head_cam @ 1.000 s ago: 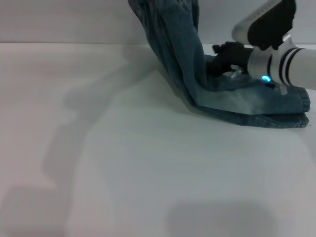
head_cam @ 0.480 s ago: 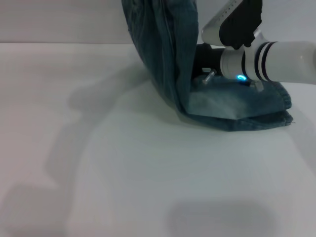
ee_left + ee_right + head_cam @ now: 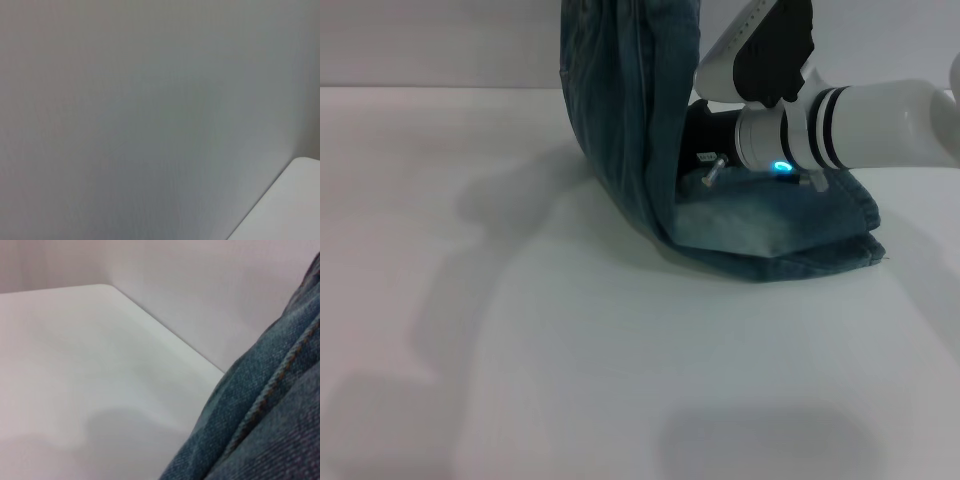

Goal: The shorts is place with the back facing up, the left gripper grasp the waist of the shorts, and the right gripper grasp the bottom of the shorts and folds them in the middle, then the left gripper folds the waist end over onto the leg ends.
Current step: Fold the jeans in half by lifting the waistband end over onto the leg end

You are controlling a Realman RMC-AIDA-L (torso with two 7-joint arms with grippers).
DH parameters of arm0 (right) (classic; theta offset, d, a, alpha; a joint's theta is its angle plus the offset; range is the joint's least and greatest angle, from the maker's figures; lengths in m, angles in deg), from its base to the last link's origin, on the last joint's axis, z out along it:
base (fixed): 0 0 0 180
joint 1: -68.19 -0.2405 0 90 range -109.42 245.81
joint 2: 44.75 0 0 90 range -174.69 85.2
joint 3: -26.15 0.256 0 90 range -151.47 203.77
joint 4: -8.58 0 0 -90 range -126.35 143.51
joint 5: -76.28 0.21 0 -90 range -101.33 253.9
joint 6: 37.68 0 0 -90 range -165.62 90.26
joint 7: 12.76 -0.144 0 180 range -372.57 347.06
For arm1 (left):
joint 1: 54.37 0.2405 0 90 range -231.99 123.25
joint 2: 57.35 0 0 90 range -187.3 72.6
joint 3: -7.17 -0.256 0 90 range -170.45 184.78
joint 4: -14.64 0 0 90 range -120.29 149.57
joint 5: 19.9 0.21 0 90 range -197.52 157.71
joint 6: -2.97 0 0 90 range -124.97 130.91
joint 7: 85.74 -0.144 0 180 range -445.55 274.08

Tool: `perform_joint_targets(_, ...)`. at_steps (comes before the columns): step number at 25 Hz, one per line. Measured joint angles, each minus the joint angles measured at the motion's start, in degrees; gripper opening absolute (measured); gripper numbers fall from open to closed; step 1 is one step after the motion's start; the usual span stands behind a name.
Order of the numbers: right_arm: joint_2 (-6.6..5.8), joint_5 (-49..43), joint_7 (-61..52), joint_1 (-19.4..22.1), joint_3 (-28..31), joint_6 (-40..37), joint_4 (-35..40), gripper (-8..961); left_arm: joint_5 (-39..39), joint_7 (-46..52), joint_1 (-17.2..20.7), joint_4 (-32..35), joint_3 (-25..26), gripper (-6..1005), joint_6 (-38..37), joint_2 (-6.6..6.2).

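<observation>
Head view showed us the shorts [image 3: 650, 150] hanging in a tall column from above the frame, right of centre and toward the far side of the table [image 3: 520, 350], with the leg ends [image 3: 800, 245] lying stacked on the surface to the right. We saw the right gripper [image 3: 695, 135] pressed into the denim just above those hems; whether its fingers were apart or clamped we could not tell. The left gripper was out of sight. We judged the fold would go best if the raised waist end were lowered slowly and squarely onto the hems.

Left wrist view gave us only blank wall and a table corner [image 3: 295, 200], no cloth.

Right wrist view alone showed orange seam stitching [image 3: 270, 395] close up.
</observation>
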Motion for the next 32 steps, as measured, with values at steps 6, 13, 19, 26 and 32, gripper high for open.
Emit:
perform_joint_targets(6,-0.21,-0.2,-0.1,0.9,0.1,0.4,-0.2,576,0.0,0.0,0.9,-0.3,-0.1,74,0.3,0.03)
perform_joint_targets(13,-0.59,-0.2,-0.1,8.3,2.9,1.2,5.6,577,-0.2,0.0,2.5,-0.4,-0.7,70,0.7,0.08)
perform_joint_targets(19,-0.65,-0.3,0.1,14.1,5.9,7.0,8.9,577,-1.1,0.0,3.4,-0.5,-1.6,72,1.0,0.1)
perform_joint_targets(26,-0.57,0.0,0.2,17.5,9.6,22.2,9.1,577,-7.7,-3.5,4.8,-0.7,-6.3,80,1.6,0.11)
perform_joint_targets(32,-0.56,0.4,0.1,19.0,20.6,25.8,10.1,577,-10.0,-3.7,5.6,-0.7,-11.2,87,2.2,0.18)
